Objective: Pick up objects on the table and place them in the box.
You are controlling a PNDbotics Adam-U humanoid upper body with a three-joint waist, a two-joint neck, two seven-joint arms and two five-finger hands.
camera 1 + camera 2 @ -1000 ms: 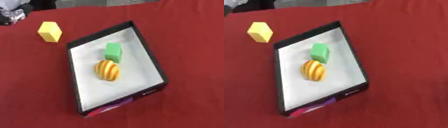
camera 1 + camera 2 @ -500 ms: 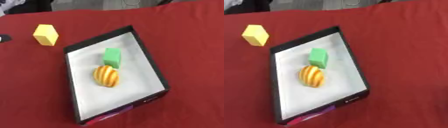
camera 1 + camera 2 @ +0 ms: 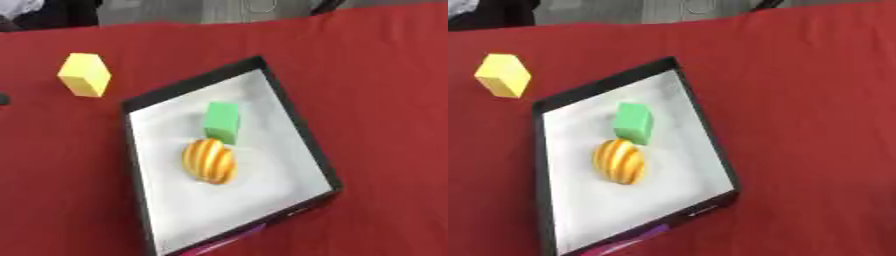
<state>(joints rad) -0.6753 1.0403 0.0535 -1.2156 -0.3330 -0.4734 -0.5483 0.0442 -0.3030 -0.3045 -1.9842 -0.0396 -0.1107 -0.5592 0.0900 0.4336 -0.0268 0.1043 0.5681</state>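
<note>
Left eye view: a table (image 3: 385, 65) under a red cloth fills almost the whole picture, and it lies askew, its far edge running along the top.
Box: a shallow box (image 3: 319, 165) with black walls and a white floor sits on the cloth, turned so one corner points away from the robot and its near end reaches the bottom of the picture; a strip of pink and purple print shows on its near outer wall.
Yellow block: a yellow block (image 3: 85, 74) stands on the cloth outside the box, beyond its far left corner and well apart from the black wall.
Striped ball: a rounded thing with orange and yellow stripes (image 3: 209, 161) lies on the white floor, about the middle of the box, clear of all four walls.
Green block: a green block (image 3: 221, 122) stands upright inside the box, just beyond the striped ball and touching it or nearly so; which of the two I cannot tell.
Dark spot: a small dark shape (image 3: 3, 99) shows at the left edge of the picture, left of the box and nearer than the yellow block; it is a fingertip of the left hand.
Hands: only a fingertip of the left hand shows, in the left eye view, and nothing of the right hand, so whether their fingers are straight or curled cannot be told.
</note>
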